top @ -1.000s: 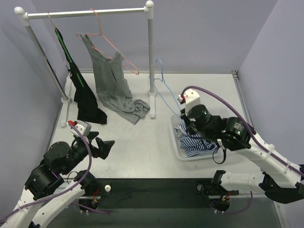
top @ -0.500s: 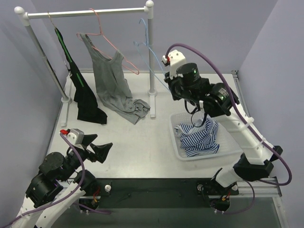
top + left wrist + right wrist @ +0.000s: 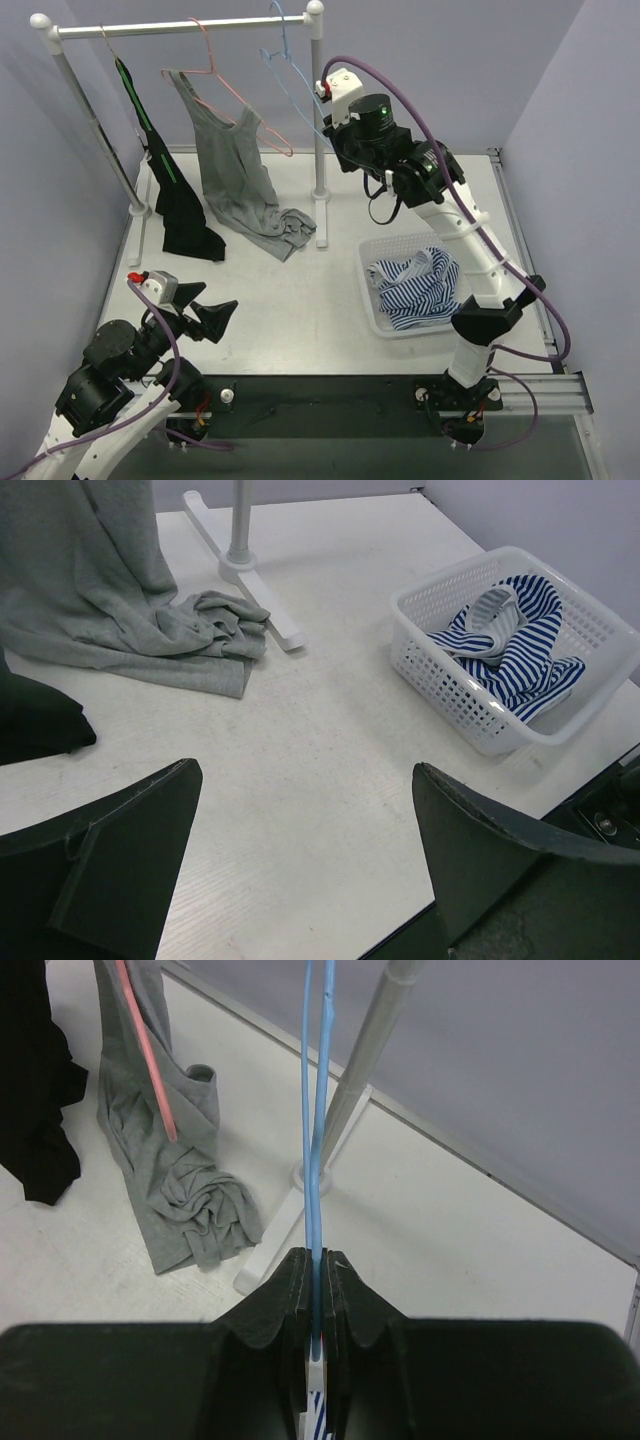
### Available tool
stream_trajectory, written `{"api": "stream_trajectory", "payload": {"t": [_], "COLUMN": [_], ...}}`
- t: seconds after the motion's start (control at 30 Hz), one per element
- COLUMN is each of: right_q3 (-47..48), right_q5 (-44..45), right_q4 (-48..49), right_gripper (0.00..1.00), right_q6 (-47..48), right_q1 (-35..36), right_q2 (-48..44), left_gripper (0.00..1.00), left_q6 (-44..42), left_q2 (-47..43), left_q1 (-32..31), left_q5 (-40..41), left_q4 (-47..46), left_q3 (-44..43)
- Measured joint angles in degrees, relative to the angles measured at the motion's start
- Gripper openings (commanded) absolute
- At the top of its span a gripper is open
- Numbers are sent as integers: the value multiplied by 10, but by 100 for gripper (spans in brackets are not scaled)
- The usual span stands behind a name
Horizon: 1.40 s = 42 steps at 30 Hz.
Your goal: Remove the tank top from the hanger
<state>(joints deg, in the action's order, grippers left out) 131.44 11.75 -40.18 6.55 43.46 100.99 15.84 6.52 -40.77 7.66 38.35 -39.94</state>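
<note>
The right end effector (image 3: 317,1265) is clamped tight on the blue hanger (image 3: 314,1110); striped tank top (image 3: 415,285) lies in basket (image 3: 366,300) well below it. Over the bench (image 3: 330,740), left end effector (image 3: 305,840) gapes wide, empty.

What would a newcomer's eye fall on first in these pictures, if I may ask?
The right fingers, raised high beside the rack's right post, pinch a bare blue hanger. Below them, a striped tank top lies crumpled in the white basket. A grey tank top hangs from the rail, its hem pooled on the table.
</note>
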Motion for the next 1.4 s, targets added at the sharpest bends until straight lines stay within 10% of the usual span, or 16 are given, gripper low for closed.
{"api": "stream_trajectory", "payload": {"t": [0.2,0.7,1.4], "right_q3": [0,-19,-16], "right_q5": [-4,-24,-133], "right_q4": [18,36,122], "right_gripper": [2,68,71], "right_q6": [10,-20,8], "right_q1": [-12,-8,42], "right_q2": [39,16,45], "left_gripper": [97,97,97], "left_q6": [0,0,0], "left_q2": [0,-3,-3], "left_q1": [0,0,0], "left_q5": [0,3,2], "left_q4": [0,0,-1], "left_q3": [0,3,7]}}
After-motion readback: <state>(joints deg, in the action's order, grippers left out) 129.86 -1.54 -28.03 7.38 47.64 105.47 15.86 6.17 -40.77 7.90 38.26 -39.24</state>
